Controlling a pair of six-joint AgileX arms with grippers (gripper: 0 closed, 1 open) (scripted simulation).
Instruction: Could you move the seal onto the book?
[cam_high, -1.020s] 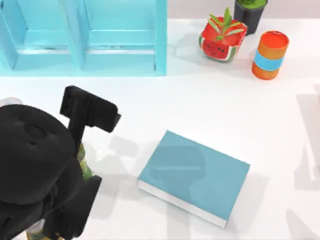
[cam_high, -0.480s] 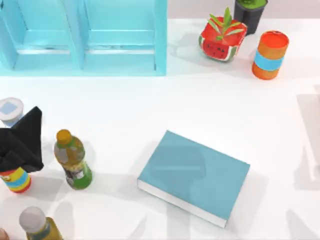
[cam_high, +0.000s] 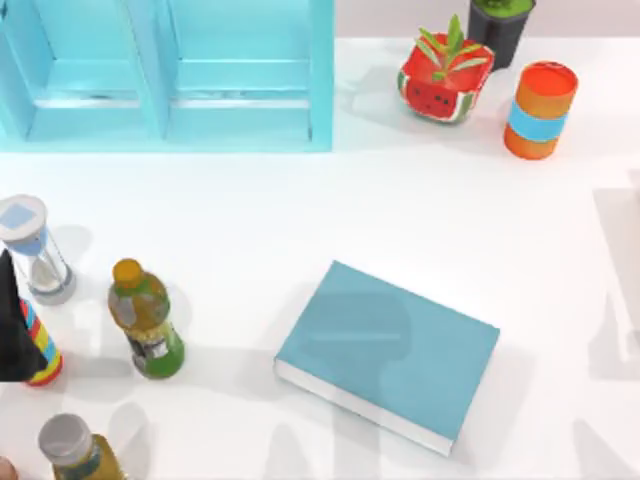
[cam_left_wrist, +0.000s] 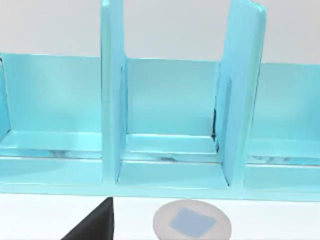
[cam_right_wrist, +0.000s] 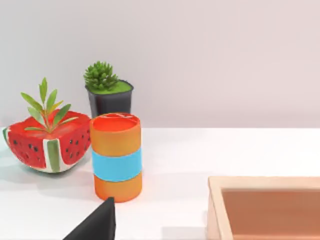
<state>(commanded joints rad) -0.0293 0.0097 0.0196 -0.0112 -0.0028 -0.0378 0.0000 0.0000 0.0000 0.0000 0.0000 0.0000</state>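
One book (cam_high: 388, 353), two bottles (cam_high: 146, 320), two potted plants (cam_high: 444, 75), two cylinders, one hourglass (cam_high: 36, 250), one wooden tray, one small brownish thing.

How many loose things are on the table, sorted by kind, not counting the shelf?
Books: 1, the book
Bottles: 2, green bottle and grey-capped bottle
Planters: 2, watermelon planter and dark pot
Cylinders: 2, orange cylinder and striped cylinder
Hourglasses: 1
Wooden trays: 1
Unidentified: 1, small brownish thing
Total: 10

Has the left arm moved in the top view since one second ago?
Yes. The left arm has pulled back toward the table's left edge, away from the book, uncovering the green bottle and hourglass.
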